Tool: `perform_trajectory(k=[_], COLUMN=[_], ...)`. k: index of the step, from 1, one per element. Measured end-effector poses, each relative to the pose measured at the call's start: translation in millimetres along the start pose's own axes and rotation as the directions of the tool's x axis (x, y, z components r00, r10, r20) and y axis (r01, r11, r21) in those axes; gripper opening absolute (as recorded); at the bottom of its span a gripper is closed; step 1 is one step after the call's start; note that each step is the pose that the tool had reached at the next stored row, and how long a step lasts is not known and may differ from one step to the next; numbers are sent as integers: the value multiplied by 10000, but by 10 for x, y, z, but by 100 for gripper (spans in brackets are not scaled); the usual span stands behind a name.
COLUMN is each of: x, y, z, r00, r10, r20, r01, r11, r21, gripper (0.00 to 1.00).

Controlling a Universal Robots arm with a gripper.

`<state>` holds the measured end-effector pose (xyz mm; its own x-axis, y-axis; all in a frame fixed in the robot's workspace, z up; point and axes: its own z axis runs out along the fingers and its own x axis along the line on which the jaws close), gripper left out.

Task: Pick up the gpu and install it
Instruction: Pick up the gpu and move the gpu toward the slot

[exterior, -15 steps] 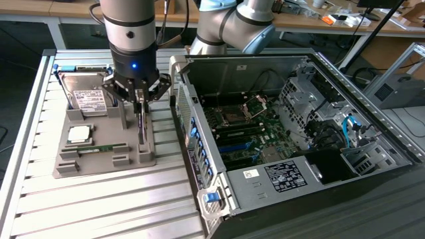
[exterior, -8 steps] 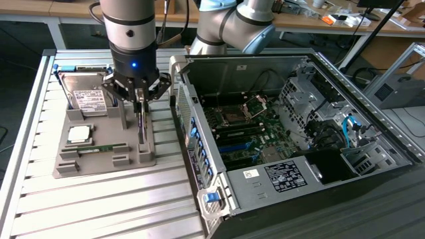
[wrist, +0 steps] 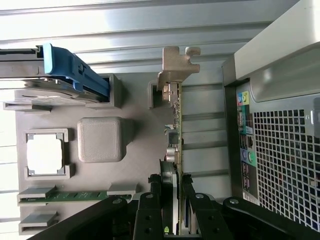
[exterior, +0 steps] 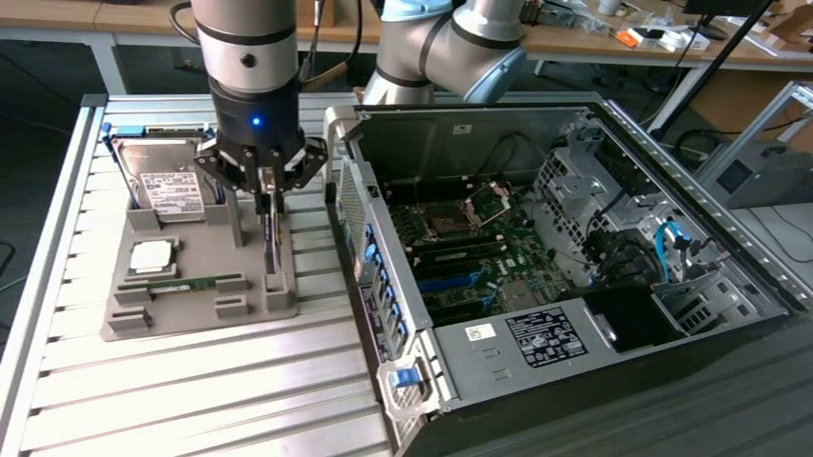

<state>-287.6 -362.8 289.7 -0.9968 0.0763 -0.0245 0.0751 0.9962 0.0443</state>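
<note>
Hard drive (exterior: 171, 190), CPU (exterior: 152, 254) and RAM stick (exterior: 190, 283) sat left of centre in the exterior frame, in a grey holder (exterior: 190, 319) on the table (exterior: 190, 400). At that holder's right edge the gpu (exterior: 270, 243) stood edge-on, the pincer (exterior: 267, 193) clenched on its upper edge. Right of it lay the open computer case (exterior: 432, 143).

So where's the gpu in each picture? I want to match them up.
Exterior view: the gpu is the thin strip standing on edge on the gray tray, under the gripper, to the exterior view's left of the computer case.
Wrist view: the gpu runs edge-on beside the case, with the gripper shut on it.
Shared landmark: the square chip in the tray.
</note>
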Motion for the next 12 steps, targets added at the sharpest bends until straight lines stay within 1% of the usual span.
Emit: perform_trajectory(k=[12], x=[-1], y=[2], z=[-42], r00=[10000], r10=[0], r20=[1], r01=[0], r11=[10000], r21=[-1], gripper=[27])
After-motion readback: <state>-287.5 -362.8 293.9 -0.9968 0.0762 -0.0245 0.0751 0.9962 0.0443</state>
